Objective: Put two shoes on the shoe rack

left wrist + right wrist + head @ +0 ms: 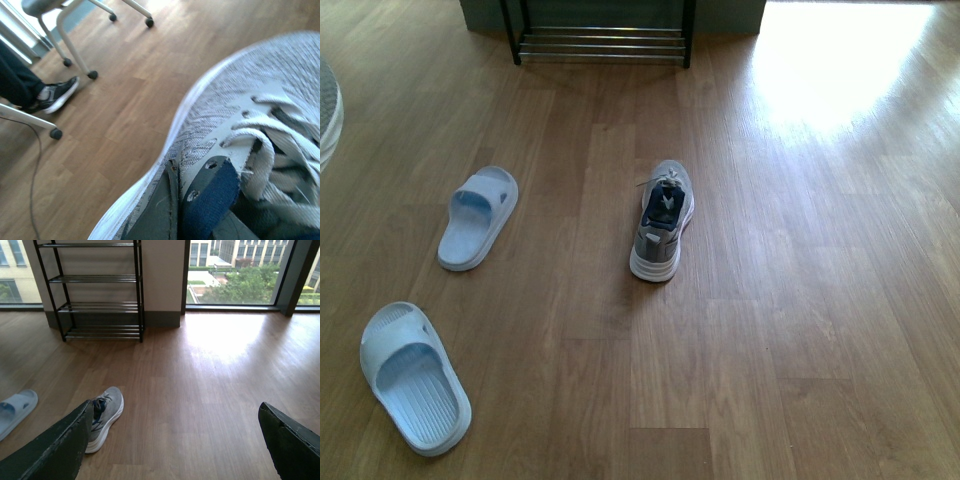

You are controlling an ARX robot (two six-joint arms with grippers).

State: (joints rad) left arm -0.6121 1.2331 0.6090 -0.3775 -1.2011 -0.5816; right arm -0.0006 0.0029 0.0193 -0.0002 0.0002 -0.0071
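left wrist view: gripping grey sneaker [260, 75] by its collar [212, 192] with left claw [192, 222], likely for carrying to shoe rack [100, 305]; with right claw [175, 407] spread wide toward second sneaker [107, 412] on floor [210, 390].

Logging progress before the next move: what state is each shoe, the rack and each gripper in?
Shoe rack: visible tiers empty.
Floor sneaker: upright on the floor, laced.
Held sneaker: clamped at its collar by the left gripper.
Near slide: sole down on floor.
Far slide: sole down on floor.
Right gripper: open, empty.
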